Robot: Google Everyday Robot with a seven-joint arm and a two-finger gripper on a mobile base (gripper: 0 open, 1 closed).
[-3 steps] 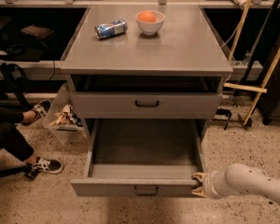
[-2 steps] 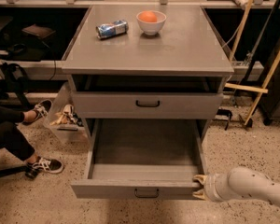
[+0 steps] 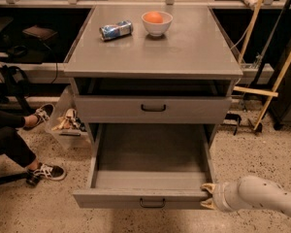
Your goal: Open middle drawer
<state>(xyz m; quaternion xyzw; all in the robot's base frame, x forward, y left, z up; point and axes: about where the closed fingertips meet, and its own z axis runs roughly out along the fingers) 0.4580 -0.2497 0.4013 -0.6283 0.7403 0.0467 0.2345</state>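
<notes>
The middle drawer (image 3: 150, 152) is pulled far out of the grey cabinet, showing its plain grey inside. Its flat front (image 3: 111, 198) carries a small black bar handle (image 3: 153, 203). My gripper (image 3: 206, 196) is at the right end of that front, coming in from the right on a pale arm (image 3: 262, 198). One fingertip (image 3: 207, 188) lies on the front's top edge and the other sits lower, against its face, so the gripper clasps the front panel. Above, the top drawer (image 3: 153, 108) is closed. The bottom drawer is hidden under the open one.
On the cabinet top (image 3: 194, 47) are a white bowl (image 3: 156, 23) holding an orange ball and a crushed blue can (image 3: 116, 29). A person's legs and sneakers (image 3: 43, 171) are on the left floor. A clear bin (image 3: 68, 123) stands beside the cabinet, and wooden poles (image 3: 276, 76) lean at right.
The drawer front and my gripper have moved a little toward the camera, so the drawer stands slightly further out.
</notes>
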